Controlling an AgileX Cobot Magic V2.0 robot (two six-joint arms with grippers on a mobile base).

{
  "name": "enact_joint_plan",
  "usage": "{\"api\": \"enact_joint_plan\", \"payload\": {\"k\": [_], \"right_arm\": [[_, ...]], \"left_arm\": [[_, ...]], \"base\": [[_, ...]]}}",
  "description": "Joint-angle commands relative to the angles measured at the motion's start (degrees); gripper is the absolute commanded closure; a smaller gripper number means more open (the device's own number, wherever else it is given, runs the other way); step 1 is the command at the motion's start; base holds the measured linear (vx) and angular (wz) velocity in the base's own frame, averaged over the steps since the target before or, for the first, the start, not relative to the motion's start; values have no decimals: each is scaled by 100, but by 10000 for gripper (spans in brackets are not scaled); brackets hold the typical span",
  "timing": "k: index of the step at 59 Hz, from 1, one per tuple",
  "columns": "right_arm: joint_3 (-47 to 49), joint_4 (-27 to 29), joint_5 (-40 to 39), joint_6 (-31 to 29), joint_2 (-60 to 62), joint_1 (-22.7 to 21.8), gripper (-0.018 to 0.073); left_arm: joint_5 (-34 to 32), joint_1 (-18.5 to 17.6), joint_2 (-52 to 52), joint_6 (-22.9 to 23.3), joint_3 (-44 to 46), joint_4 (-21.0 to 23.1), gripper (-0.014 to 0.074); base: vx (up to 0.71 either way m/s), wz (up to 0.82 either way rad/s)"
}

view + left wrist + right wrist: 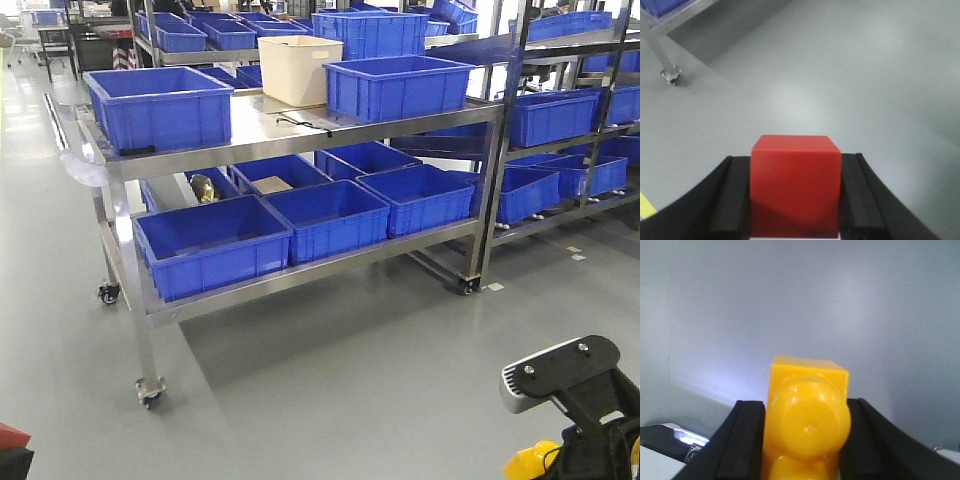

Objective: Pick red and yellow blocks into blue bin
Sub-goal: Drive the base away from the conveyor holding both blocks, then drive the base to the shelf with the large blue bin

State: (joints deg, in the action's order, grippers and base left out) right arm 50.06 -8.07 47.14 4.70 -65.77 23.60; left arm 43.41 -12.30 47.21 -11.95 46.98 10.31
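In the left wrist view my left gripper (795, 165) is shut on the red cube (795, 190), one black finger pressed to each side, above bare grey floor. My right gripper (805, 410) is shut on the yellow brick (807, 390), whose round studs face the camera. The front view shows a bit of the yellow brick (530, 462) at the bottom right and a red edge of the cube (10, 436) in the bottom left corner. Several blue bins stand on the steel cart (300, 130) ahead, such as one on the top left (160, 125) and one on the lower shelf (215, 265). I cannot tell which is the task's.
A cream tub (300, 70) stands between two blue crates on the cart's top. The cart rolls on castors (150, 392). More racks of blue crates (560, 115) stand at the right and behind. Grey floor lies between me and the cart.
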Motion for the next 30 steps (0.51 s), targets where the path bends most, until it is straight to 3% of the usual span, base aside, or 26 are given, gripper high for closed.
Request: {"api": "enact_joint_plan", "payload": {"k": [1,30], "right_arm": [[175,-97,-244,-27,124,-14,332],[175,-97,-247,-27,124,-14,332]], "left_arm": [[-385,-9,-32,43,152,97,272],[-384,-10,-32,43,152,97,272]], "base": [[45,-2],[44,1]]}}
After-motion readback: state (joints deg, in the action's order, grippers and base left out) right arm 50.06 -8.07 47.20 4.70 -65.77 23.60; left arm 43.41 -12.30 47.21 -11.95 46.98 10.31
